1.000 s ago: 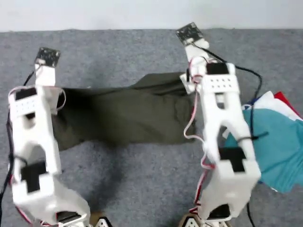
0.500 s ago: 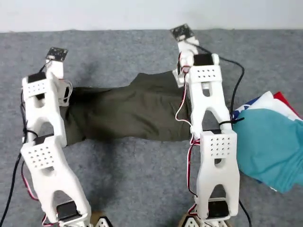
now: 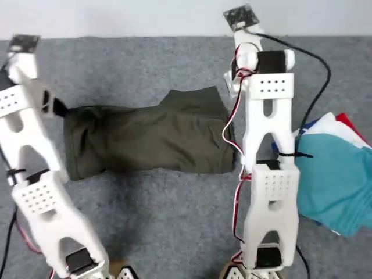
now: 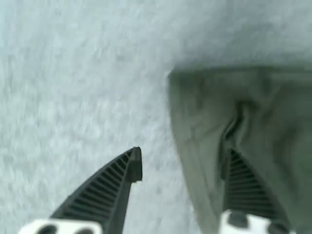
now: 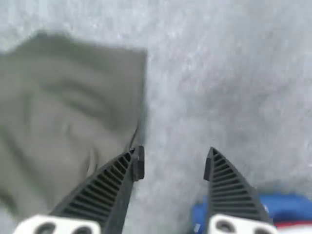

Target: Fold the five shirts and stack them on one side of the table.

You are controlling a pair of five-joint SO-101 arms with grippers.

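Both arms have swung up and outward since a second ago, when they were bent low over the two ends of the green shirt (image 3: pixel 151 136); the shirt itself has stayed put as a long folded band.

My left claw (image 4: pixel 184 156) hangs open over the shirt's short end, one finger above the cloth and the other above bare table (image 3: pixel 145 221). My right claw (image 5: pixel 175 151) is open too, with the shirt's edge running up beside one finger and grey table between the two; neither claw holds anything.

I judge the release was deliberate. The lengthways fold looks done, and open claws poised at either end suit a fresh pinch for the crosswise fold.

The nearest thing to a holder is the pile (image 3: pixel 340 180), just beyond the right claw's outer finger and well apart from the left claw. It holds a teal shirt (image 3: pixel 343 192) on top, with white, red and blue cloth peeking out beneath; how many pieces it counts I cannot tell. That side serves as the stacking place, so I judge the green shirt belongs on top once it is folded small.
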